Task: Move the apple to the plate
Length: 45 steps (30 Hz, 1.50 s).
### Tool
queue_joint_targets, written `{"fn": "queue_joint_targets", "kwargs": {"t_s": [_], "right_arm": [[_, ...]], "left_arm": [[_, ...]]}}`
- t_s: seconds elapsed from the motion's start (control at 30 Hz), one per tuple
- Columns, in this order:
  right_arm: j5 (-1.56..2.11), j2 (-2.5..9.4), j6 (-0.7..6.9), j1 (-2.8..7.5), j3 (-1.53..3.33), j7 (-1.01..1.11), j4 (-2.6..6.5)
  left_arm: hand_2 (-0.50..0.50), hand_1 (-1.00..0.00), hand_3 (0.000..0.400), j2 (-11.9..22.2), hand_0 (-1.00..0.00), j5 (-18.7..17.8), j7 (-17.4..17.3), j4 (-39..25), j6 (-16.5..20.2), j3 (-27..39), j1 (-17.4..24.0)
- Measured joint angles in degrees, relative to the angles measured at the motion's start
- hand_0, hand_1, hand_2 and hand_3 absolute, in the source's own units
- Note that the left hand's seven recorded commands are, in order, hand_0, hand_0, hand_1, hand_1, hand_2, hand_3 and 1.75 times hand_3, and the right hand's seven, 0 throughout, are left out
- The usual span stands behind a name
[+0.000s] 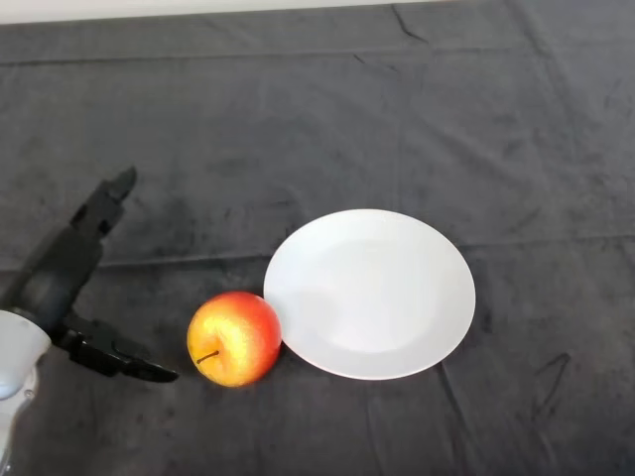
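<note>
The left hand (69, 283) is at the lower left of the head view, low over the dark cloth (298, 119), and it holds nothing. It is spread wide: the fingers (107, 203) point up and away toward the far side of the table, and the thumb (129, 362) reaches out to the right, with its tip near the apple (234, 337) but not touching it. Between the thumb and the fingers there is only bare cloth, so the apple is outside the hand's opening, a little to the right of it. The apple is red and yellow, it lies on the cloth with its stem turned toward the camera, and its right side is just against the left rim of the plate (397, 297); if they really touch or only lie very close, I cannot tell. The plate is white and round, and nothing lies in it. It sits right of the apple, near the middle of the table. As I judge it, the task is at the beginning: the apple is not yet grasped and not yet lifted, and the plate waits. What is left is nearly everything: to bring the hand around the apple, to close on it, to lift it over the rim and to put it down on the plate. The way is short, because apple and plate are neighbours.
</note>
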Motion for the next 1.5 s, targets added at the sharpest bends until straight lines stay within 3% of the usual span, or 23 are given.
{"fn": "queue_joint_targets", "kwargs": {"t_s": [0.4, 1.23, 1.3, 1.33, 1.37, 1.4, 1.43, 1.47, 1.5], "right_arm": [[0.0, 0.0, 0.0, 0.0, 0.0, 0.0, 0.0], [0.0, 0.0, 0.0, 0.0, 0.0, 0.0, 0.0], [0.0, 0.0, 0.0, 0.0, 0.0, 0.0, 0.0], [0.0, 0.0, 0.0, 0.0, 0.0, 0.0, 0.0], [0.0, 0.0, 0.0, 0.0, 0.0, 0.0, 0.0], [0.0, 0.0, 0.0, 0.0, 0.0, 0.0, 0.0], [0.0, 0.0, 0.0, 0.0, 0.0, 0.0, 0.0], [0.0, 0.0, 0.0, 0.0, 0.0, 0.0, 0.0], [0.0, 0.0, 0.0, 0.0, 0.0, 0.0, 0.0]], "left_arm": [[0.0, 0.0, 0.0, -0.3, 0.0, 1.8, -1.8, 0.0, 0.2, -4.9, 0.0], [0.0, 0.0, 0.0, -4.9, 0.0, 2.0, -4.8, -0.9, 1.8, -10.5, 0.0], [0.09, -0.18, 0.074, -5.0, 0.0, 2.0, -4.9, -0.9, 1.8, -10.6, 0.0], [0.37, -0.75, 0.298, -5.0, 0.0, 2.0, -4.9, -0.9, 1.8, -10.7, 0.0], [0.41, -0.94, 0.375, -5.0, -0.11, 2.0, -4.9, -0.9, 1.8, -10.9, 0.0], [0.4, -0.98, 0.392, -5.0, -0.18, 1.9, -4.9, -0.9, 1.8, -11.1, 0.0], [0.13, -1.0, 0.4, -5.0, -0.73, 1.9, -4.8, -1.1, 1.8, -11.4, 0.0], [0.0, -1.0, 0.4, -5.0, -1.0, 1.9, -4.8, -1.3, 1.8, -11.4, -0.2], [0.0, -1.0, 0.4, -5.0, -1.0, 1.9, -4.8, -1.6, 1.8, -11.4, -0.2]]}}
